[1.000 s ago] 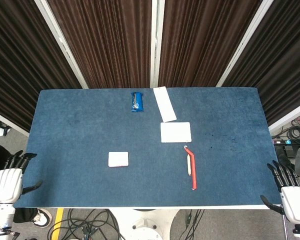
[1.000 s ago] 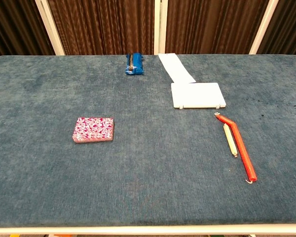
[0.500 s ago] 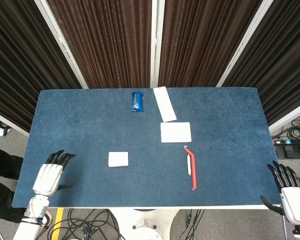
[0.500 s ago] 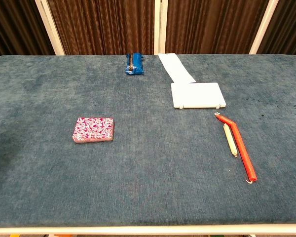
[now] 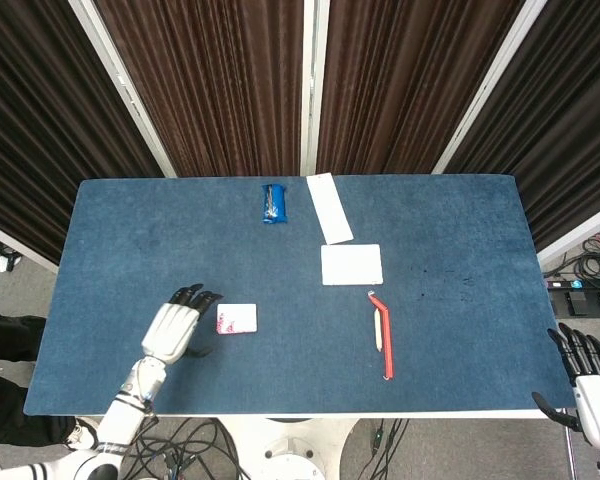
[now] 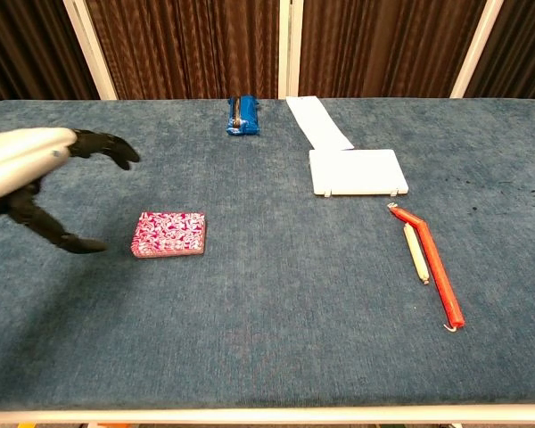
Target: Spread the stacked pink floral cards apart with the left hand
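The stack of pink floral cards (image 6: 168, 234) lies squared up on the blue table, left of centre; from the head view it shows as a pale rectangle (image 5: 237, 319). My left hand (image 5: 174, 328) hovers just left of the stack with fingers spread and holds nothing; in the chest view the left hand (image 6: 37, 174) sits above and to the left of the cards, thumb hanging low, not touching them. My right hand (image 5: 590, 378) stays off the table's right front corner, fingers apart and empty.
A blue packet (image 5: 274, 203) and a white paper strip (image 5: 329, 208) lie at the back. A white flat box (image 5: 351, 264) sits mid-table. A red stick (image 5: 384, 335) and a cream stick (image 5: 378, 331) lie right of centre.
My left hand has swept in from the table's left front corner over the cloth to just beside the cards. The right hand has barely moved. The cards have not moved.
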Motion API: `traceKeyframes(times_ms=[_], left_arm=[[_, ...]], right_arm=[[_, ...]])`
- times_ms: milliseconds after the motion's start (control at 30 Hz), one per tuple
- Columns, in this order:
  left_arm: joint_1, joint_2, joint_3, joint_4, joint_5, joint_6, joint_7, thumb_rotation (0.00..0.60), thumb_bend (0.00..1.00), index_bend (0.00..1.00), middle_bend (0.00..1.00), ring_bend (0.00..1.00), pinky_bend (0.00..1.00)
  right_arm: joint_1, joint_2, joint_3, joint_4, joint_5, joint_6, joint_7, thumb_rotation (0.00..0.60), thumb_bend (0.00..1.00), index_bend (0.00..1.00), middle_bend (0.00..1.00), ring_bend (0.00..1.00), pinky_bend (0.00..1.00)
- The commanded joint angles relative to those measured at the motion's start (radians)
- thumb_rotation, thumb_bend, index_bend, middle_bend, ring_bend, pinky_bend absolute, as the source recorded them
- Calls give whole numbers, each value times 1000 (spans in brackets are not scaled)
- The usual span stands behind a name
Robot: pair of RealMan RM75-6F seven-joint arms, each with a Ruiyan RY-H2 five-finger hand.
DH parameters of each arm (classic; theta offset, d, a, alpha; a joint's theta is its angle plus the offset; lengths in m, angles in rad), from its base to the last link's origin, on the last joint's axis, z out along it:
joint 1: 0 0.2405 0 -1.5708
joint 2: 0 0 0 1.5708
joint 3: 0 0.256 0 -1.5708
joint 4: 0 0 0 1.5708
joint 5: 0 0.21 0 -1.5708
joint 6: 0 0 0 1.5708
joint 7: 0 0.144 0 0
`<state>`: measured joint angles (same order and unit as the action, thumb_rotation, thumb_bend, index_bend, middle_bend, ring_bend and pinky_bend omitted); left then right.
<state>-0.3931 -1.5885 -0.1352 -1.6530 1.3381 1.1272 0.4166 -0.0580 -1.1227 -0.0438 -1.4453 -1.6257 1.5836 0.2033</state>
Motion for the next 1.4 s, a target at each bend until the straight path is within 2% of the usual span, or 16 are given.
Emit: traceKeyframes(times_ms=[33,433,1400], left_arm=[[-38,-60,-21,55,-41,-27,13,600,107,189,200,83,163],[-99,-160,-27,165,-129,-67,46,600,107,189,211,84,163],[-169,-226,-34,278,-225,-89,33,600,124,225,272,85,163]], right_arm=[[2,2,3,7,7,-5,10,600,123,0,0,0,0],[-5,4,10,37,21,2,51,600,125,0,0,0,0],[7,7,9,10,20,-22,20,600,124,0,0,0,0]])
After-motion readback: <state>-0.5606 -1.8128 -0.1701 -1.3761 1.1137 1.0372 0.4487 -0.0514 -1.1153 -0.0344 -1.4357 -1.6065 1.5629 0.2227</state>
